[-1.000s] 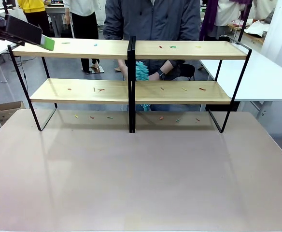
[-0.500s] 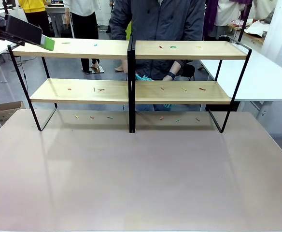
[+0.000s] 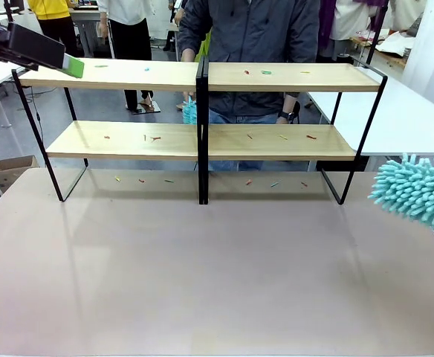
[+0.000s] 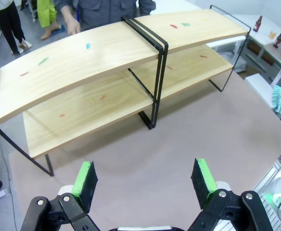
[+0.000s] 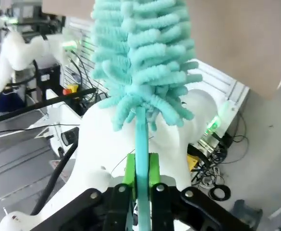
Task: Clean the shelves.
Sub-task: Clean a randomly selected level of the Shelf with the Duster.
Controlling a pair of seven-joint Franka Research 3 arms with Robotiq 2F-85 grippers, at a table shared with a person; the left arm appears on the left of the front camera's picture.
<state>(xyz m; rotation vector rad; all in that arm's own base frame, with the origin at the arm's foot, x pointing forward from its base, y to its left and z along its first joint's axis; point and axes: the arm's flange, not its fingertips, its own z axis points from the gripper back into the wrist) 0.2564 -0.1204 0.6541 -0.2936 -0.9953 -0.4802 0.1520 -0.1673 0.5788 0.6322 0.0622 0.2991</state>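
Duster (image 3: 418, 193) entered right | right gripper (image 5: 141, 185) clamps it | left gripper (image 4: 145, 177) spread

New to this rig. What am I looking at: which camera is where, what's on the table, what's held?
Two robot arms share a table with a person at its far side. The front view looks across it; the other two come from cameras on each arm's wrist. On the table stand the shelves, wooden boards in a black frame, dotted with coloured scraps. The left gripper is open and empty. The right gripper is shut on the handle of a fluffy teal duster.
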